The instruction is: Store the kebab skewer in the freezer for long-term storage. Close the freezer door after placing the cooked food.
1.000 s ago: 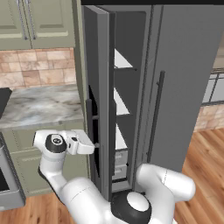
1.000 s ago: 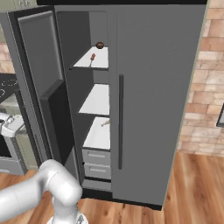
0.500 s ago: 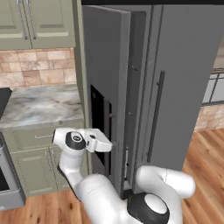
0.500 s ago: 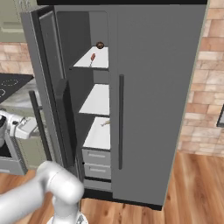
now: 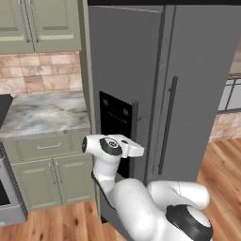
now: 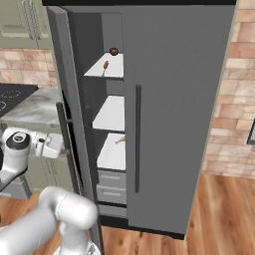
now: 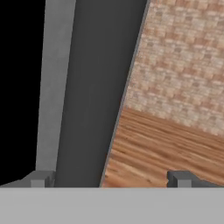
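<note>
Gripper (image 7: 109, 177) jaws wide apart, nothing held, at freezer door (image 6: 69, 114) outer face; door ajar; kebab skewer (image 6: 105, 66) on top freezer (image 6: 112, 124) shelf.

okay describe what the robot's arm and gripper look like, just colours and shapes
The arm is glossy white, built of rounded, bulbous segments with dark round joint caps. The gripper is a white boxy hand with two small, blocky dark grey fingertips. No cables are visible.
</note>
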